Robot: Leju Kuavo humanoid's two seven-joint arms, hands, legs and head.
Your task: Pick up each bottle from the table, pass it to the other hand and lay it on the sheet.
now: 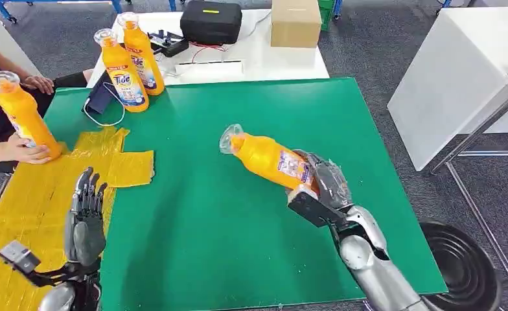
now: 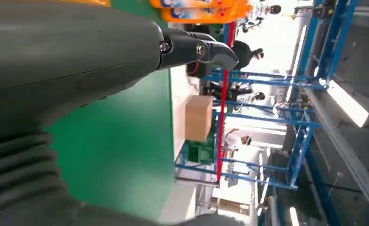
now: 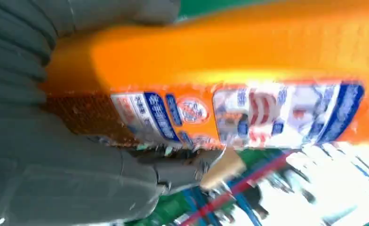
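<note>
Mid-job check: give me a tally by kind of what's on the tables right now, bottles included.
Orange detergent bottles: 4 (one gripped by the right hand at, one under a person's hand at, two upright at and)
Yellow sheet: 1
Black zip case: 1
Brown cardboard box: 1
Total: 7

Glossy plastic bottle (image 1: 272, 159), crinkly sheet (image 1: 37, 194)
</note>
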